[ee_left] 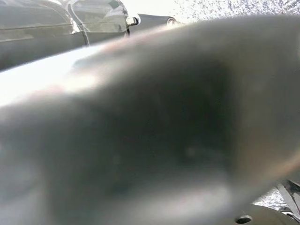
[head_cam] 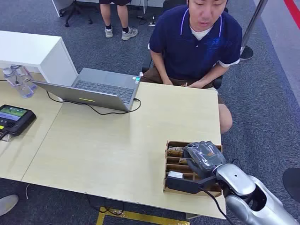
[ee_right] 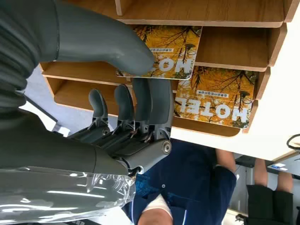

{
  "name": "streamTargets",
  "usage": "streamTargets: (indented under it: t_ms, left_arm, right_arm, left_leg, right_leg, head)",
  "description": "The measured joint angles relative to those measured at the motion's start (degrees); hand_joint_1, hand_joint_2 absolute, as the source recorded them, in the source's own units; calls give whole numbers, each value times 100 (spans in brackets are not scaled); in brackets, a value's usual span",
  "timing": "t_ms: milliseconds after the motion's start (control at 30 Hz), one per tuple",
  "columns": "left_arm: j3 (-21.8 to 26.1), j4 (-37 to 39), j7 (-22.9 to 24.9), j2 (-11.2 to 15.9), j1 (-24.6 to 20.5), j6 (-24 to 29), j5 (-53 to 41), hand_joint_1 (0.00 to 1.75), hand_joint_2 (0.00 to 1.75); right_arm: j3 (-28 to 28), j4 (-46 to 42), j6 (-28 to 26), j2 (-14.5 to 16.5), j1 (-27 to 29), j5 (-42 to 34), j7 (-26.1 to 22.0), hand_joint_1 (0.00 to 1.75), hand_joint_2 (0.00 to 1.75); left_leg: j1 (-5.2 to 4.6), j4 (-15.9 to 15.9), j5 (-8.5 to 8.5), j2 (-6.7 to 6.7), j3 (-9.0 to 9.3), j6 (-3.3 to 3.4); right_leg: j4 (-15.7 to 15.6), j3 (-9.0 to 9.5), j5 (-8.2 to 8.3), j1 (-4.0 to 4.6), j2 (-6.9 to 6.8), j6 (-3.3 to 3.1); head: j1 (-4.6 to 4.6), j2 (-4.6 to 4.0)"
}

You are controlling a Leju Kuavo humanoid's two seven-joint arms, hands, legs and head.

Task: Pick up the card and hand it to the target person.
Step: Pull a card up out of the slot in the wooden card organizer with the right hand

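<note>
Right hand (ee_right: 116,93) pinching the yellow "HOTEL" card (ee_right: 166,54) in the slotted wooden holder (ee_right: 219,11); lift straight out, avoid snagging. Left hand's state: can't tell.

We see a pale wooden table (head_cam: 116,140) on dark grey carpet (head_cam: 268,108), a white desk unit (head_cam: 32,51) at its far left corner, an open grey laptop (head_cam: 95,89) beside that, and a red floor stripe (head_cam: 293,9) far right
</note>
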Motion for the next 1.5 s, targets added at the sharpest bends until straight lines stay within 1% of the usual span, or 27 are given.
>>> streamTargets:
  t_ms: [100, 233, 467, 500, 633, 800, 933, 1100, 1167, 1300, 1500]
  left_arm:
    - [0, 0, 0, 0, 0, 0, 0, 0, 0]
    - [6, -1, 3, -2, 1, 6, 6, 0, 0]
    - [9, -1, -8, 0, 2, 5, 10, 0, 0]
    - [11, -1, -8, 0, 2, 6, 12, 0, 0]
    - [37, -3, -12, -4, 3, 42, 40, 0, 0]
    - [-23, -4, 17, 16, 10, 86, -12, 0, 0]
    - [-79, -6, 31, 34, 16, 171, -58, 0, 175]
    - [-75, -5, -53, 53, 13, 192, -24, 0, 175]
    - [-58, -3, -12, 51, 5, 198, -5, 0, 175]
    - [-81, -5, -17, 44, 0, 203, -24, 0, 175]
    - [-21, -7, 23, 43, 3, 175, 32, 0, 175]
  right_arm:
    - [0, 0, 0, 0, 0, 0, 0, 117, 175]
    - [2, 6, 23, -15, -17, -7, -30, 121, 175]
    - [6, 28, 102, -85, -93, -69, -122, 117, 175]
    - [8, 31, 108, -92, -94, -74, -126, 119, 175]
    - [38, 147, 117, -79, -154, -123, -190, 140, 175]
    - [100, 264, 164, -57, -397, -226, -304, 144, 175]
    - [148, 320, 250, -142, -633, -421, -385, 145, 175]
    - [221, 324, 297, -248, -864, -641, -384, 145, 175]
    - [233, 325, 303, -266, -954, -725, -359, 145, 175]
    - [151, 290, 278, -299, -1083, -887, -287, 145, 175]
    - [-137, -39, 49, -697, -901, -1057, -259, 145, 175]
  left_leg:
    - [0, 1, 0, 0, -1, 0]
    - [0, 2, 0, -1, -2, 0]
    - [0, 2, 0, 1, -2, 1]
    - [0, 2, 0, 1, -2, 1]
    - [-1, 1, 0, 3, -1, 1]
    - [-1, 3, 0, 9, -2, 0]
    - [1, -1, 8, 19, -4, 0]
    - [-1, 2, 2, 11, -3, 0]
    - [0, 2, 4, 10, -4, 1]
    - [-2, 6, 1, 11, -6, 1]
    - [-2, 8, 2, -6, -9, 2]
  right_leg:
    - [1, -1, 0, 0, 0, 0]
    - [2, -2, -1, 0, -1, 1]
    - [1, -2, 0, 0, 1, 1]
    - [1, -2, 1, 0, 1, 0]
    - [1, -2, 1, -1, 3, 0]
    - [4, -5, 2, -1, 9, 1]
    - [-3, -8, 14, 2, 18, -5]
    - [2, -6, 6, 0, 11, -1]
    - [1, -6, 8, 0, 10, -3]
    - [8, -9, 3, -2, 11, 1]
    - [6, -5, 1, -2, -7, 3]
  head:
    - [0, 0]
    - [0, 0]
    - [0, 0]
    - [0, 0]
    - [0, 0]
    - [0, 0]
    - [0, 0]
    - [0, 0]
    - [0, 0]
    - [0, 0]
    - [0, 0]
